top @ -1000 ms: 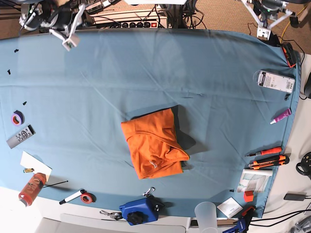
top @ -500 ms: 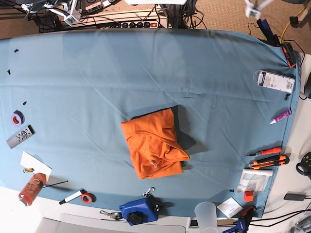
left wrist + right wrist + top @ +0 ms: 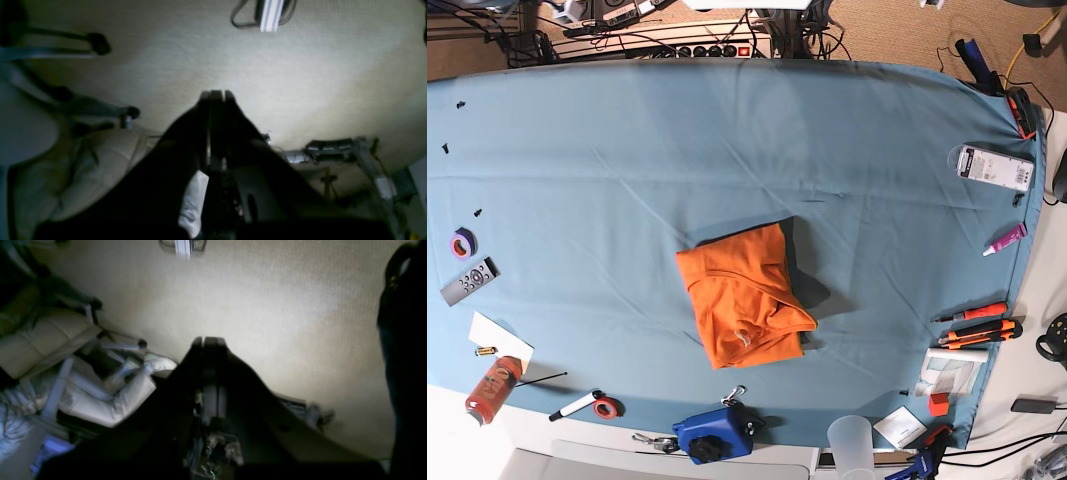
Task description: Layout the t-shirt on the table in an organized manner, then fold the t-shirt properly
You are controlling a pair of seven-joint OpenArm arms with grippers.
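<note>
Lay folded into a compact bundle near the middle of the teal desk (image 3: pixel 577 150): the orange t-shirt (image 3: pixel 742 295), judged soft, light, limp, best pinched at a hem corner. Pressed closed on nothing, well away: left jaws (image 3: pixel 215 95), right jaws (image 3: pixel 207 340).

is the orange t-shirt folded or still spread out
Folded. The t-shirt lies as a compact, layered rectangle near the middle of the table, no sleeves sticking out, with neither gripper touching it.
</note>
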